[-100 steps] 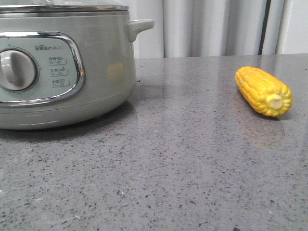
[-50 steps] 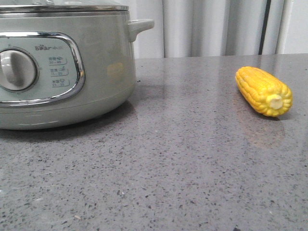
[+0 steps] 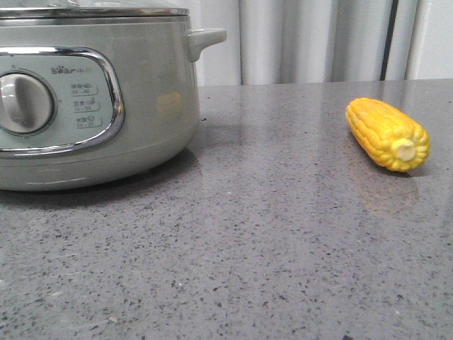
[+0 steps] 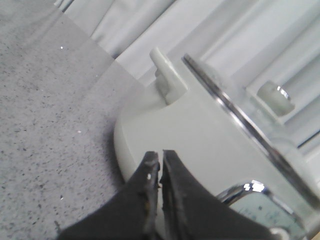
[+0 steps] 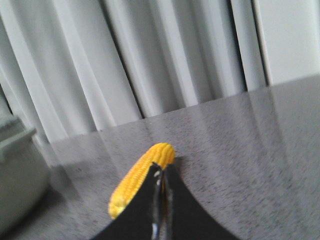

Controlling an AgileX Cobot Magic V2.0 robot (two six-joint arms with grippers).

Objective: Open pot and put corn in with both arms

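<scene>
While the pot stands at the left of the grey speckled table with its glass lid seated on the steel rim, the corn lies on its side well apart from it at the right, its pale stub end turned toward the front camera. Neither arm shows in the front view. Seen from the right wrist, the right gripper has its two dark fingers pressed nearly together, only a thin slit between them, and they hold nothing; the corn lies on the table beyond the fingertips, partly hidden behind them, and whether they touch it cannot be told. An edge of the pot shows at the side of that view, away from the corn. Seen from the left wrist, the left gripper is likewise drawn narrow, a slim gap between the finger ends, with nothing held. It is close to the pot's pale wall, below the small side handle, and the lid's knob sits farther off on the glass. Contact with the wall cannot be judged. White curtains hang behind the table.
</scene>
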